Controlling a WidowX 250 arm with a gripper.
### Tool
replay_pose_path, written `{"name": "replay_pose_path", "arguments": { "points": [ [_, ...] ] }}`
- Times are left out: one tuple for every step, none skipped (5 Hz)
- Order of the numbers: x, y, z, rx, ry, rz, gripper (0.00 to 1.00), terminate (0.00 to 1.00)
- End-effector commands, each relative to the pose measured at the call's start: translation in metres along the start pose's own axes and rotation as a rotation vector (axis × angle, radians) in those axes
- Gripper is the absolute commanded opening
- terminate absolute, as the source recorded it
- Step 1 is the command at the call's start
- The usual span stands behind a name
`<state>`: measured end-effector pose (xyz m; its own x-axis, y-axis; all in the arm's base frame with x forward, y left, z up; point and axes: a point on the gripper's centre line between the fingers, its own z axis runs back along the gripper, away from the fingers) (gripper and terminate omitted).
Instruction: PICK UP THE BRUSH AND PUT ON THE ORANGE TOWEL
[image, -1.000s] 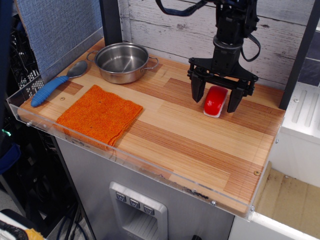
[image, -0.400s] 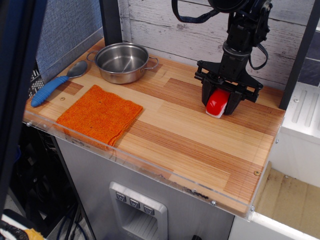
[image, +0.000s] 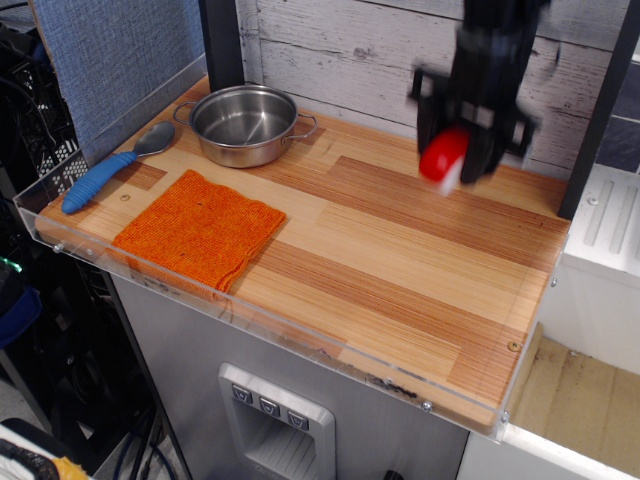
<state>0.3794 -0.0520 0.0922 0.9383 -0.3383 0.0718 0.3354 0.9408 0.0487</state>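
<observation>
We find the black fingers (image: 488, 155) of the robot arm closed on the red and white brush (image: 441, 160), which they hold at the far right of the wooden plank worktop (image: 400, 270), close to the white board back wall (image: 340, 55). The brush appears to hang clear of the surface, though motion blur prevents us from confirming the gap. Its long axis looks tilted, white end lowest. The relation governing the coming move is this: the orange woven towel (image: 200, 228) lies well apart from the held brush, to the left of the view and nearer the front edge, so we judge the carry must run diagonally across the worktop. The bare wood between brush and towel shows no obstruction. The steel two-handled pot (image: 243, 122) stands just behind the towel, and the blue-handled metal spoon (image: 103, 175) lies to its left; both sit off the direct line. The towel lies flat, with a clear plastic lip (image: 250, 318) along the front edge just beyond it.
</observation>
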Motion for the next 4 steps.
{"name": "replay_pose_path", "arguments": {
  "points": [
    [-0.077,0.067,0.065,-0.029,-0.008,0.026,0.00,0.00],
    [-0.125,0.097,0.051,-0.017,0.033,0.092,0.00,0.00],
    [-0.149,0.109,0.029,0.010,0.062,0.158,0.00,0.00],
    [-0.157,0.115,0.006,0.079,0.091,0.181,0.00,0.00]
  ]
}}
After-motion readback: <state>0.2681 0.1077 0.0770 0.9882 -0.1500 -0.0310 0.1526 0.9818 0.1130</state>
